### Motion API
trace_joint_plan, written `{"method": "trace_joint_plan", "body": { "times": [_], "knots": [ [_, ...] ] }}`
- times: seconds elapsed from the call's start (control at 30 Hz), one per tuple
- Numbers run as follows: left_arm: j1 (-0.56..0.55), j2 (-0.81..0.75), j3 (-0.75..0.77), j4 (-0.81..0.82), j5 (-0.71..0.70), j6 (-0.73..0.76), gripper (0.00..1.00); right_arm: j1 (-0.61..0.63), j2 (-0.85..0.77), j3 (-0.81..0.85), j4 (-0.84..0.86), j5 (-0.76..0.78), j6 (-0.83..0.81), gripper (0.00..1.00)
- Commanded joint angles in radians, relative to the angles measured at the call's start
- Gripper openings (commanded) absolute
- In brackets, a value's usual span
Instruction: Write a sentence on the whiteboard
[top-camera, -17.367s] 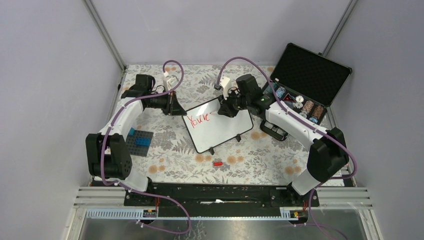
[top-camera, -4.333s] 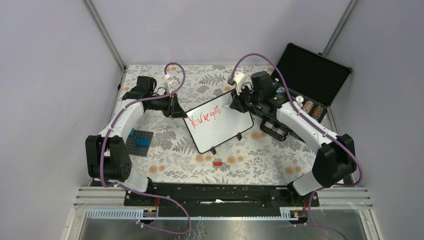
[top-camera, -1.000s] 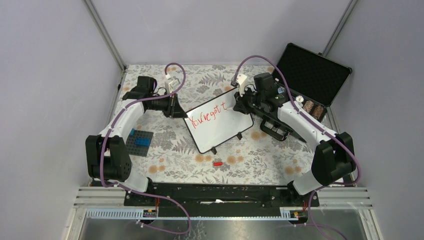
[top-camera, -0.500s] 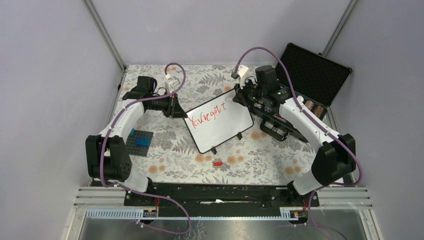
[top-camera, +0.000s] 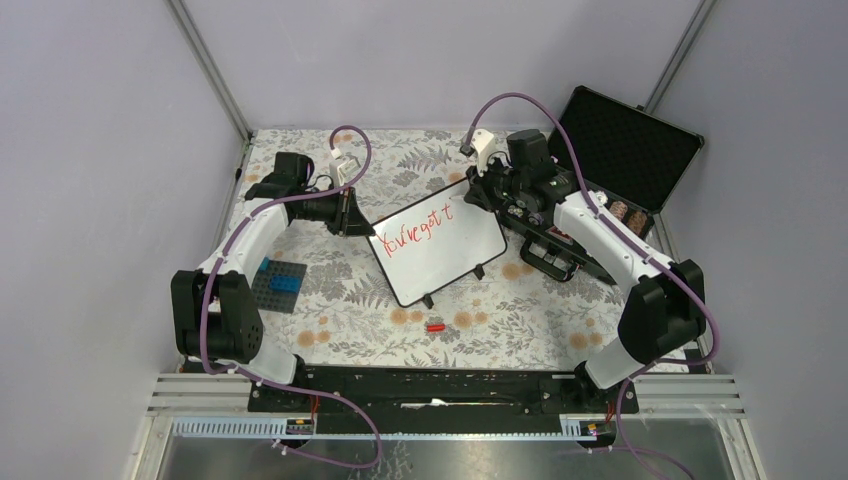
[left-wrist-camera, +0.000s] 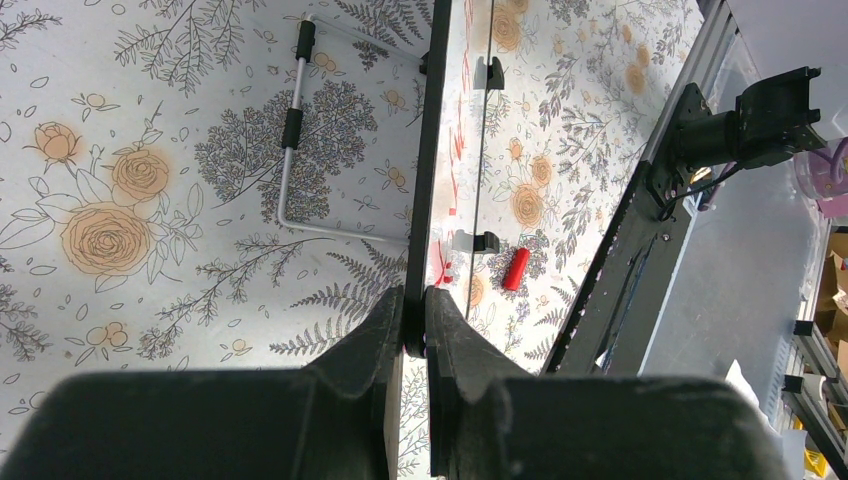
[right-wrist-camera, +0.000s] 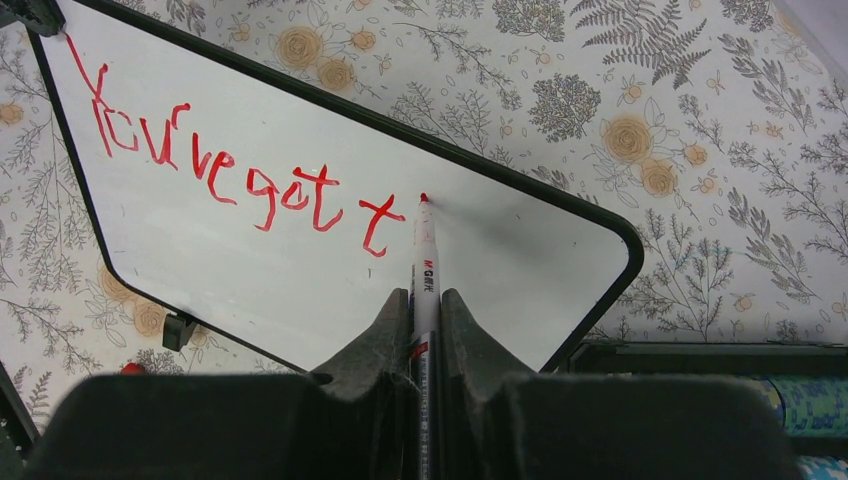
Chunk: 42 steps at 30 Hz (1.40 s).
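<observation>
Where once "got", sentence (right-wrist-camera: 222, 180) plus "t"

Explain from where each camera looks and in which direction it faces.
Top external: above and behind the left arm and right arm, facing down onto the table; both show whole.
Left wrist: looks along the whiteboard edge; left gripper shut on its rim.
Right wrist: looks down on the board's face; right gripper shut on the marker.
Shared: all show the whiteboard.
</observation>
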Motion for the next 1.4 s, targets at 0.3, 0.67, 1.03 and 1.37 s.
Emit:
{"method": "trace_joint_plan", "body": {
  "times": [0.3, 0.67, 1.03, 1.37],
  "knots": [
    [-0.005, 0.013, 0.021, 0.033, -0.027, 0.03, 0.0, -0.005, -0.033, -0.047, 0.013, 0.012, -0.022, 0.0],
    [-0.005, 0.015, 0.022, 0.032, -0.025, 0.03, 0.0, -0.005, -0.065, -0.127, 0.015, -0.005, -0.022, 0.0],
    [-0.006, 0.017, 0.022, 0.033, -0.026, 0.029, 0.0, -0.005, -0.044, -0.066, 0.016, -0.002, -0.012, 0.0],
    [-0.005, 0.02, 0.023, 0.035, -0.026, 0.031, 0.0, -0.005, -0.013, -0.014, 0.027, 0.011, -0.004, 0.0]
  ]
}}
